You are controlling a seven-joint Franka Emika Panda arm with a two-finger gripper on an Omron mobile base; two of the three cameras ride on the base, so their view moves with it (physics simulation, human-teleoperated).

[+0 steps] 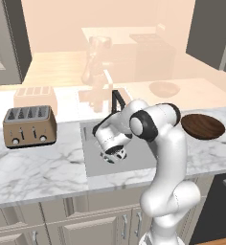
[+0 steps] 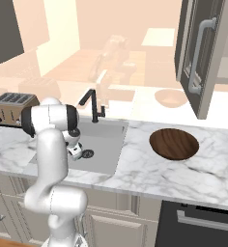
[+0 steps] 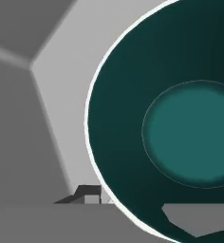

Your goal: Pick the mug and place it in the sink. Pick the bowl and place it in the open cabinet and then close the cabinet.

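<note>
White-veined marble counter [image 1: 38,167] runs across a pale kitchen, with beige drawers below; no brand, label or lettering can be read on any surface or appliance. Down inside the grey sink [image 1: 139,155] hangs the gripper [image 1: 114,156], its arm bent over the front edge of the basin. Its fingers are drawn nearly together on the mug [image 3: 180,123], whose teal inside and thin white rim crowd the hand view right up against the camera, one dark fingertip [image 3: 88,193] showing just beside the rim against the grey basin walls. In the base views the hand covers the mug, so whether it rests on the sink floor cannot be told. Behind the gripper, at the back rim of the basin, stands the black faucet [image 2: 91,103]. Well off to the gripper's left on the counter sits a brown and silver four-slot toaster [image 1: 29,126]. On its other side, beyond the sink's rim, the dark wooden bowl [image 2: 174,144] lies upright on the marble, apart from everything. Above and beyond the bowl the cabinet [image 2: 198,58] hangs with its door swung open, a long silver bar handle [image 2: 199,55] on it.
</note>
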